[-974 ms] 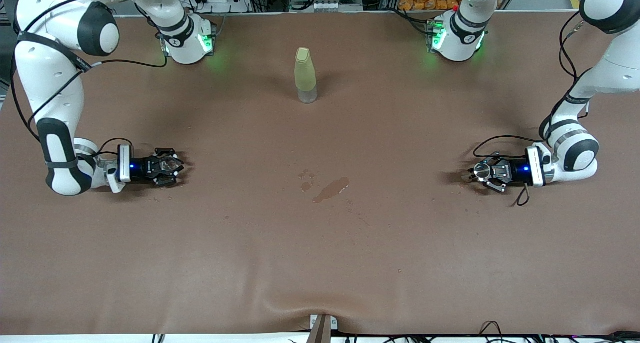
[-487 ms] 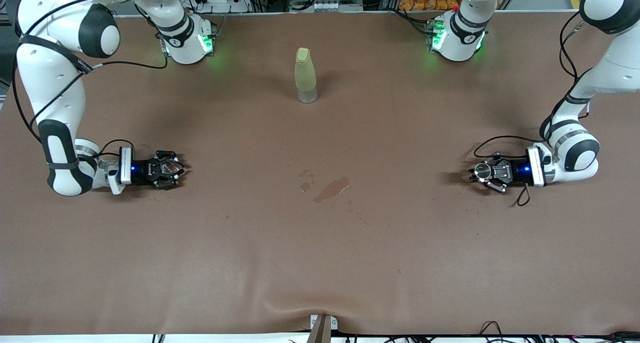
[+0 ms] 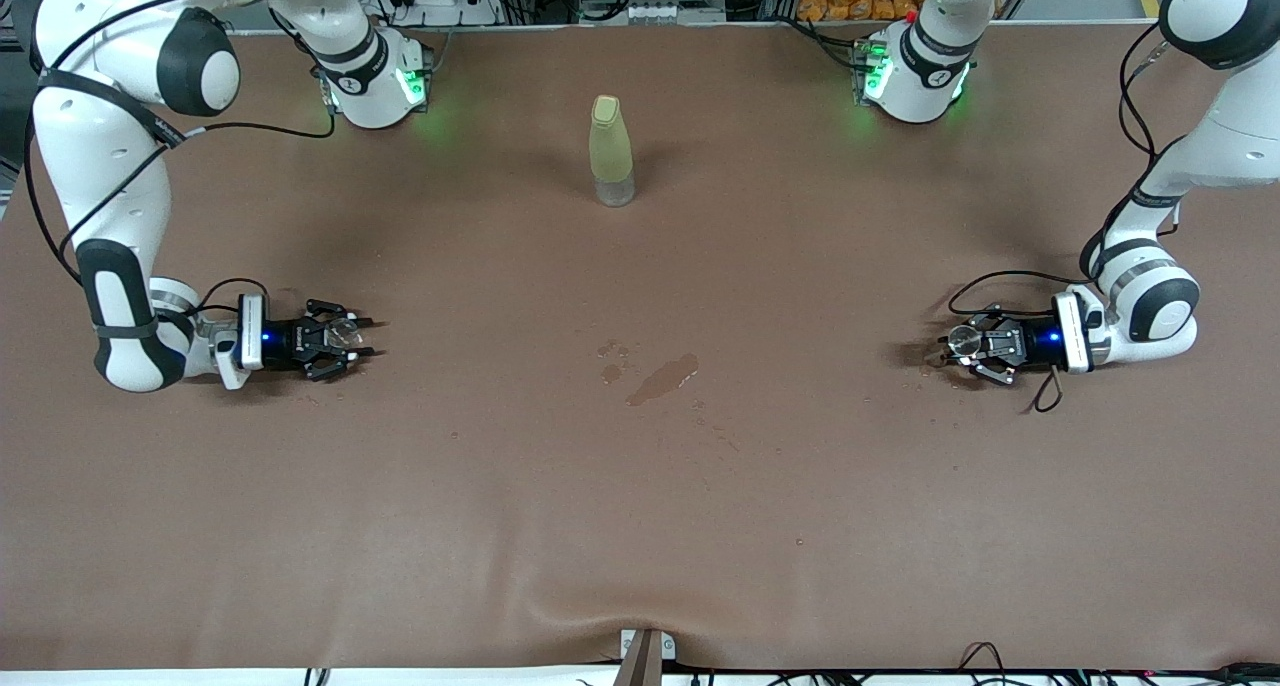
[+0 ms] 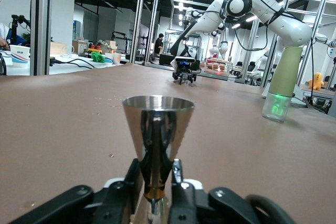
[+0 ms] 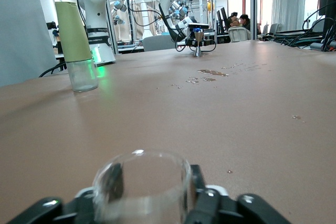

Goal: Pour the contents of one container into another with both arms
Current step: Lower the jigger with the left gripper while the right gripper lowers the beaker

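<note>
The clear cup [image 3: 345, 334] stands upright on the brown table toward the right arm's end. My right gripper [image 3: 368, 337] lies low around it, open, one finger on each side. In the right wrist view the clear cup [image 5: 142, 182] fills the space between the fingers [image 5: 197, 182]. The metal jigger cup [image 3: 963, 339] stands upright toward the left arm's end. My left gripper [image 3: 948, 346] is around it, slightly open. In the left wrist view the jigger [image 4: 157, 124] rises between the fingers [image 4: 132, 179], with a slim gap at its waist.
A tall yellow-green bottle [image 3: 611, 151] stands mid-table, farther from the front camera than both cups. A wet spill [image 3: 662, 378] marks the cloth between the grippers. The table cloth bulges at the near edge [image 3: 640, 616].
Both grippers have spread their fingers away from the cups they were shut on. The cups stay where they were on the table, and the arms have barely moved.
</note>
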`<state>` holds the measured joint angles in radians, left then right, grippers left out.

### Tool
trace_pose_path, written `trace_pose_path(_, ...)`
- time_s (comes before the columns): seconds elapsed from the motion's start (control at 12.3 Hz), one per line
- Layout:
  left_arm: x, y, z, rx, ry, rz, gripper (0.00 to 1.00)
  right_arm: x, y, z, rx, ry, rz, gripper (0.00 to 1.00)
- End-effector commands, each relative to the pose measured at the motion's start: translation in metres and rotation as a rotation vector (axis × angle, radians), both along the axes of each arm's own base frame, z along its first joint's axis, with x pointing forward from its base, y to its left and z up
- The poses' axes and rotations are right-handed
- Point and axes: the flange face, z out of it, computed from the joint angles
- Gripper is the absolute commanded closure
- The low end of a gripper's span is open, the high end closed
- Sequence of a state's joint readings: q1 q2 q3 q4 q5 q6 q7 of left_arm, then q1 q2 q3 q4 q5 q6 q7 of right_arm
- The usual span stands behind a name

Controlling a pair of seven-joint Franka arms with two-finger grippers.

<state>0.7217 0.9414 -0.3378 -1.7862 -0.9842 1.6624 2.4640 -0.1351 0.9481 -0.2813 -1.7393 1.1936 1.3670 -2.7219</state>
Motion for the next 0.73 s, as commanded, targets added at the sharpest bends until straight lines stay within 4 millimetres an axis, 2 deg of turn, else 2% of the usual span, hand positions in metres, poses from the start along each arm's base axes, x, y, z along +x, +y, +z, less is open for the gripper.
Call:
trace_pose_path(0.0, -0.003, -0.001, -0.007, -0.021, -0.017, -0.025, 0.6, -0.001, -0.01, -0.001, 0.014, -0.035, -0.01, 0.0)
trace_pose_path(0.16, -0.003, 0.0, -0.006, -0.023, -0.016, -0.023, 0.6, -0.002, -0.019, 0.001, 0.003, -0.04, -0.018, 0.0)
trace_pose_path(0.41, -0.002, 0.009, -0.003, -0.012, -0.013, -0.011, 0.54, -0.006, -0.048, 0.012, -0.079, 0.025, -0.032, 0.0)
trace_pose_path(0.65, 0.007, 0.025, 0.003, 0.02, -0.028, 0.001, 0.53, -0.002, -0.079, 0.041, -0.221, 0.205, -0.019, 0.0)
